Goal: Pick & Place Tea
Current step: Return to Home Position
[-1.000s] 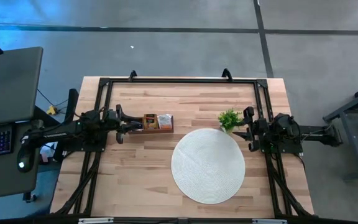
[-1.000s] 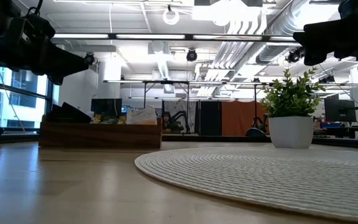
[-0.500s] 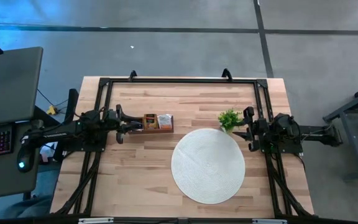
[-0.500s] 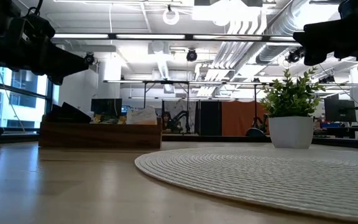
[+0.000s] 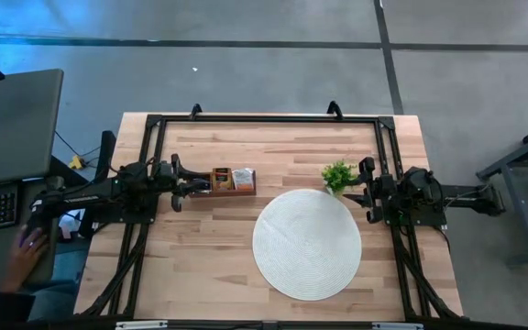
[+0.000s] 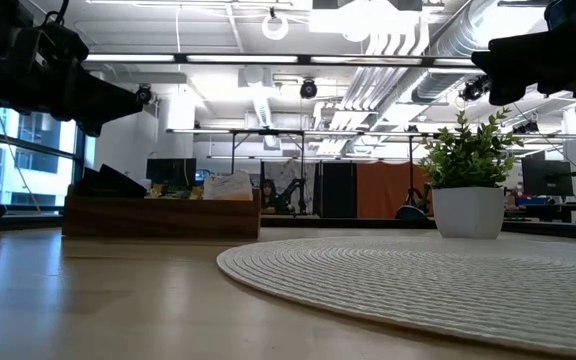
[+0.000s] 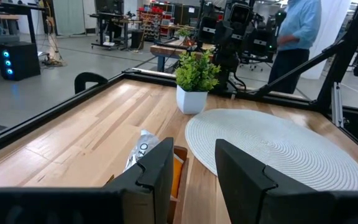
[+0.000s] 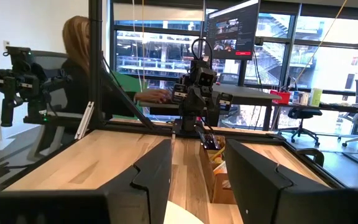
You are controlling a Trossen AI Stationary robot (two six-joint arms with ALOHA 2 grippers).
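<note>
Tea packets [image 5: 243,177] upright in wooden tray [image 5: 232,192], its long axis arm-to-arm — left gripper [image 7: 194,158], right gripper [image 8: 197,171] part-open, empty

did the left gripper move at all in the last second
No. In the high view the left gripper sits at the same spot as before, just off the left end of the wooden tray.

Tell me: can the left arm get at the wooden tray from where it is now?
Probably yes. The left hand is open, right beside the end of the wooden tray and pointing at it; nothing stands between them.
</note>
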